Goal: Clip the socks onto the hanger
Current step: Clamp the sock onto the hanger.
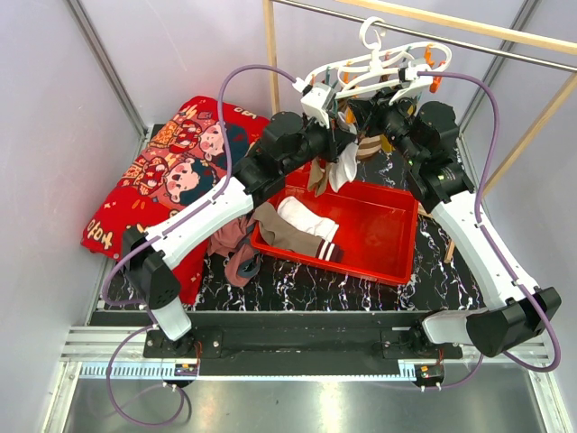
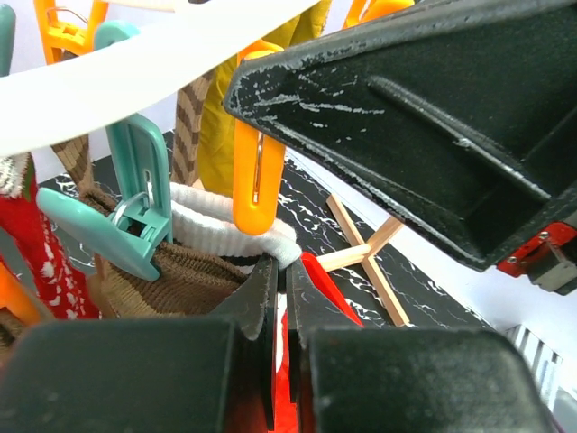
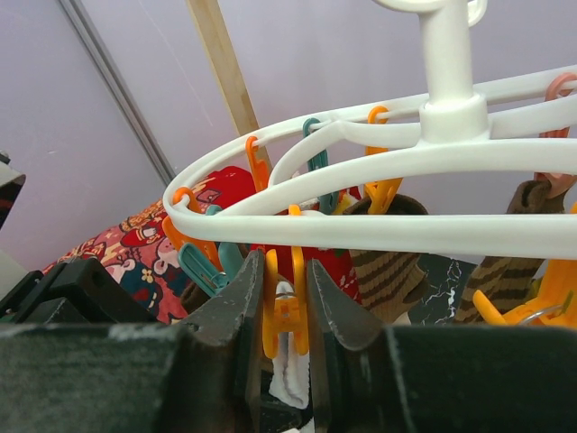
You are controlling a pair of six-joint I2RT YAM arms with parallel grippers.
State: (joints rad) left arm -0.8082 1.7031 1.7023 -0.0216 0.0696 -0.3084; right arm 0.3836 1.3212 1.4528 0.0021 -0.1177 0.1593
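Observation:
The white hanger (image 1: 379,68) hangs from a rail at the back, its ring (image 3: 361,225) carrying orange and teal pegs. My right gripper (image 3: 287,271) is shut on an orange peg (image 3: 287,311), squeezing its handles. A white sock (image 3: 290,383) hangs below that peg. My left gripper (image 2: 281,269) is shut on the white sock's ribbed cuff (image 2: 221,230), held up at the orange peg (image 2: 257,180). Brown striped socks (image 3: 388,271) hang clipped on the hanger. More socks, one white (image 1: 306,219) and one brown (image 1: 288,236), lie in the red bin (image 1: 388,248).
A red cartoon-print cushion (image 1: 171,171) lies at the left. A mauve-pink cloth bundle (image 1: 236,254) sits by the bin's left edge. Thin wooden poles (image 1: 269,54) stand behind and to the right of the hanger. A teal peg (image 2: 135,207) hangs close to my left jaws.

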